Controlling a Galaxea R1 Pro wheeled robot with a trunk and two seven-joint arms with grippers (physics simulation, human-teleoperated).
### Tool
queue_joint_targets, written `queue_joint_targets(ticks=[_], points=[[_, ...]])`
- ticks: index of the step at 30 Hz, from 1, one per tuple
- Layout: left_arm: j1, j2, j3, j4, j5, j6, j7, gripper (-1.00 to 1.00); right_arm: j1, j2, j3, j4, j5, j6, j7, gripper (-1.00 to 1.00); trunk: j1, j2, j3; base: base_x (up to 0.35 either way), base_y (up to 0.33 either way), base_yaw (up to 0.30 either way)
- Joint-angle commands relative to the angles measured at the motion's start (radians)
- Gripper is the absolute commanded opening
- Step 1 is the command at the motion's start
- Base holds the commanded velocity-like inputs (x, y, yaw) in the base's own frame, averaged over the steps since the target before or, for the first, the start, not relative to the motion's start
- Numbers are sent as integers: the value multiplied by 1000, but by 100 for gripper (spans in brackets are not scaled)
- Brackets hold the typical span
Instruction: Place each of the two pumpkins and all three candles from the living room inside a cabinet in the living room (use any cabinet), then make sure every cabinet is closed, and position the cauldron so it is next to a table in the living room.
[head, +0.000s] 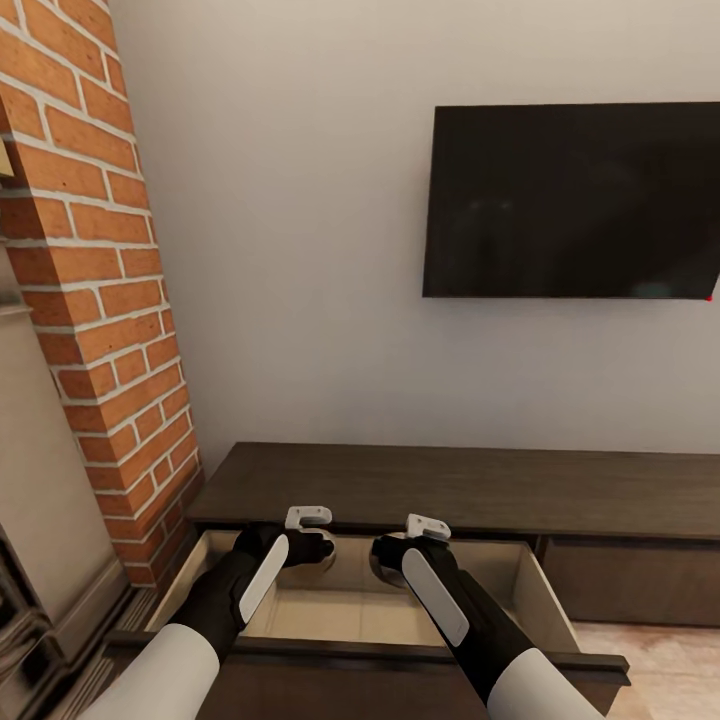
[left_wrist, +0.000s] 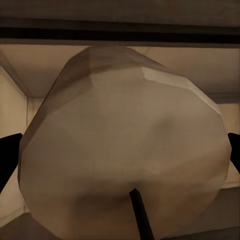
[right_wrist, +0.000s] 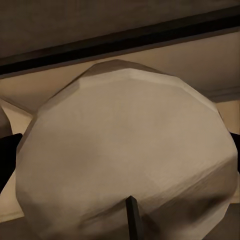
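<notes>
The cabinet is a long, low dark-brown unit against the wall. Its left drawer is pulled out, showing a light wooden interior. Both grippers hang side by side over that drawer, just below the cabinet top's front edge. My left gripper is shut on a grey-beige candle, whose dark wick points toward the left wrist camera. My right gripper is shut on a second candle of the same look. Dark fingers press each candle's sides. Pumpkins, cauldron and table are out of view.
A red brick column stands close on the left, with a grey fireplace surround beside it. A black TV hangs on the wall above the cabinet. The drawer front to the right is closed. Light floor shows at lower right.
</notes>
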Motion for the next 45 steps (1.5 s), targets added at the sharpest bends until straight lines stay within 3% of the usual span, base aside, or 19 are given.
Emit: queue_joint_targets(ticks=[1, 6, 37, 45], points=[[-1, 0, -2, -1, 10, 3, 9, -100, -1, 0, 2, -1, -8, 1, -9, -100, 0, -1, -1, 4, 2, 0], [-1, 0, -2, -1, 12, 3, 8, -100, -1, 0, 2, -1, -8, 1, -9, -100, 0, -1, -1, 1, 0, 0], [-1, 1, -2, -1, 10, 7, 12, -100, -1, 0, 2, -1, -9, 4, -9, -100, 119, -218, -98, 0, 0, 0], [-1, 2, -2, -1, 8, 8, 14, -100, -1, 0, 2, 0, -8, 8, -12, -100, 122, -219, -125, 0, 0, 0]])
